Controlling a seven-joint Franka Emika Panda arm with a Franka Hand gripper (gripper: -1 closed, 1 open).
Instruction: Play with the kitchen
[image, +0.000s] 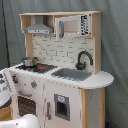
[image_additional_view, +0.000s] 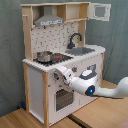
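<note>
Toy kitchen (image: 60, 75) upright on wood floor (image_additional_view: 100, 112), grey backdrop behind. Landmark for all below: the stove (image_additional_view: 50, 59) on the counter top.

Small metal pot (image_additional_view: 44, 56) sitting on stove, upright. Sink (image_additional_view: 82, 51) beside stove, toward second exterior view's right; black faucet (image_additional_view: 75, 39) at back of sink. Hood (image_additional_view: 49, 21) directly above stove. Microwave cabinet w/ door swung open (image_additional_view: 100, 12) up and over sink side. Oven door (image_additional_view: 62, 99) below stove, on front face, appears closed.

Arm (image_additional_view: 92, 85) reaching in from second exterior view's right, low, across front of kitchen. Gripper (image_additional_view: 59, 74) just below stove edge, right at the knob strip on front panel, above oven door. In first exterior view only a white part of arm (image: 6, 85) seen at left edge, beside stove-side front corner.

Jaws: cannot tell whether released or clenched; fingertips merge w/ white panel. Contact w/ panel also unclear – looks touching or very near.

Key relation: front panel lies straight ahead of gripper, arm's long axis running roughly along the kitchen front, wrist angled in toward it. Pot up and behind gripper, over counter lip; oven door straight down. Prob. working knobs or oven front; any move to pot needs lift clear of counter edge first.
</note>
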